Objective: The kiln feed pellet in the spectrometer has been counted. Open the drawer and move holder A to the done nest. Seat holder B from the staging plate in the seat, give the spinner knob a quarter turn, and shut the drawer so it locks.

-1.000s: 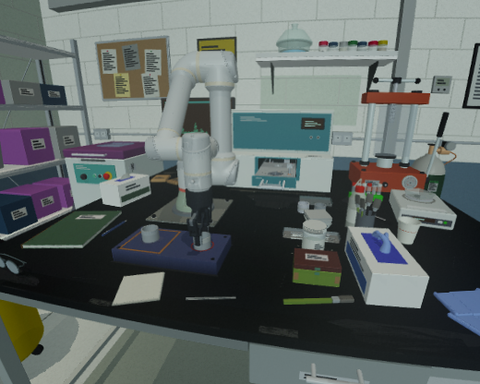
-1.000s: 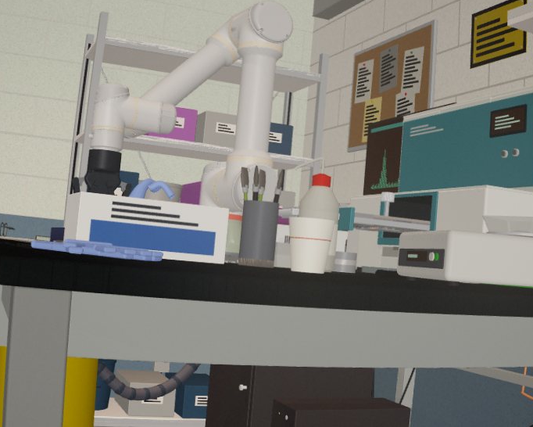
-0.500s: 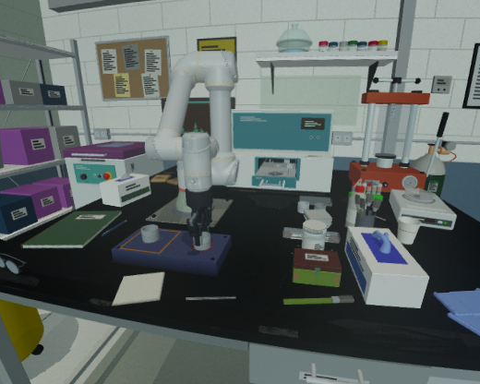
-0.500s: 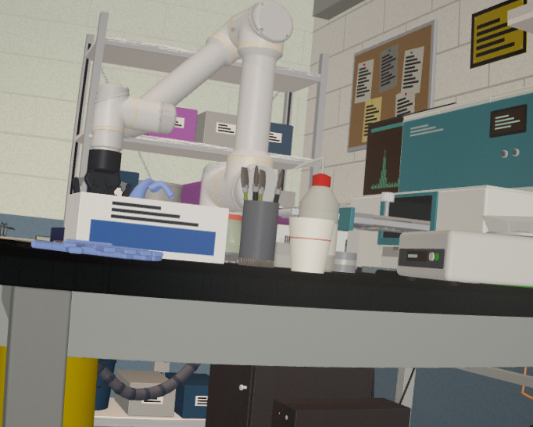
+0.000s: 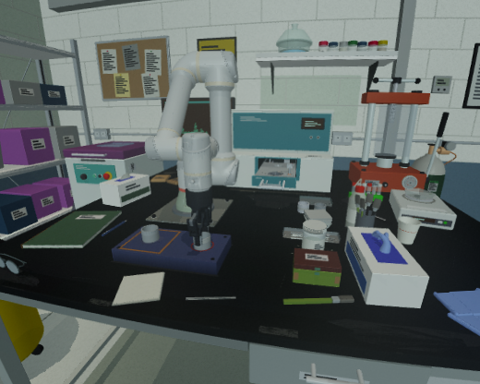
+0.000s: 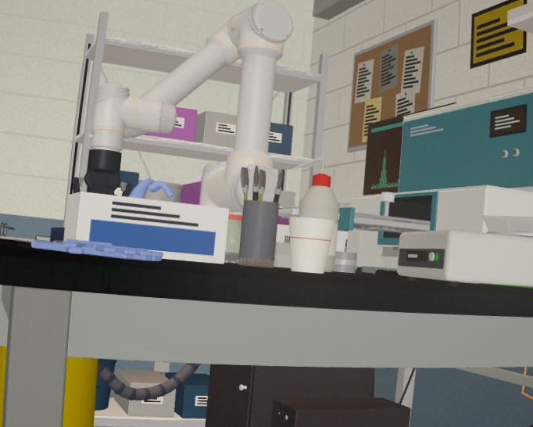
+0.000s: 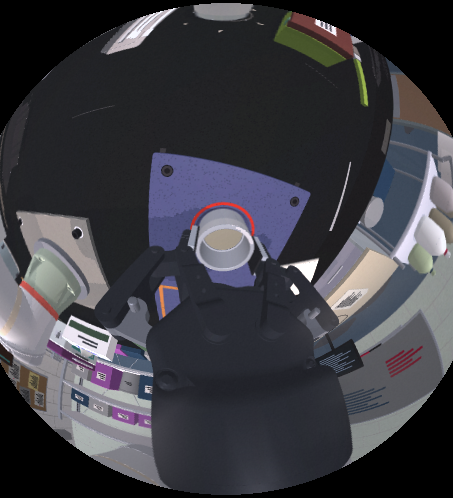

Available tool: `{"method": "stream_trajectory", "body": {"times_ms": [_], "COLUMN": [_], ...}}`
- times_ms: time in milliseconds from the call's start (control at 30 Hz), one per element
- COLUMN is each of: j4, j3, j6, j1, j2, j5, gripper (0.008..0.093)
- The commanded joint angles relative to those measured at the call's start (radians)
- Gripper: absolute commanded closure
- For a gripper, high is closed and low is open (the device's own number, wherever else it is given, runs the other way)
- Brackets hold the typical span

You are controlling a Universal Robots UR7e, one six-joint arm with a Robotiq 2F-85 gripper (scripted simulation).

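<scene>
On the dark blue staging plate (image 5: 171,251) at the front left of the bench, holder A (image 5: 201,240) sits in the red-ringed done nest, a grey ring cup with a tan pellet inside (image 7: 224,241). My gripper (image 7: 224,245) comes straight down on it, and its fingers clasp the cup on two sides. Holder B (image 5: 150,233), a similar grey cup, stands inside the orange-outlined square on the plate's left half. The teal spectrometer (image 5: 282,150) at the back has its drawer (image 5: 274,175) pulled out. The gripper's fingers are hidden behind the glove box in the second side camera.
A white glove box (image 5: 385,265) stands at the front right, with a brown and green case (image 5: 316,267), a white jar (image 5: 314,233) and a brush (image 5: 317,300) nearby. A green notebook (image 5: 72,228) and a white card (image 5: 139,288) lie left of and in front of the plate.
</scene>
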Motion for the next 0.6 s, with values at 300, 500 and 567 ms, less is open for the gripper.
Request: {"method": "stream_trajectory", "body": {"times_ms": [300, 500, 567], "j4": [0.000, 0.000, 0.000], "j3": [0.000, 0.000, 0.000], "j6": [0.000, 0.000, 0.000], "j1": [0.000, 0.000, 0.000], "j2": [0.000, 0.000, 0.000], "j5": [0.000, 0.000, 0.000], "gripper": [0.0259, 0.0234, 0.0234]}}
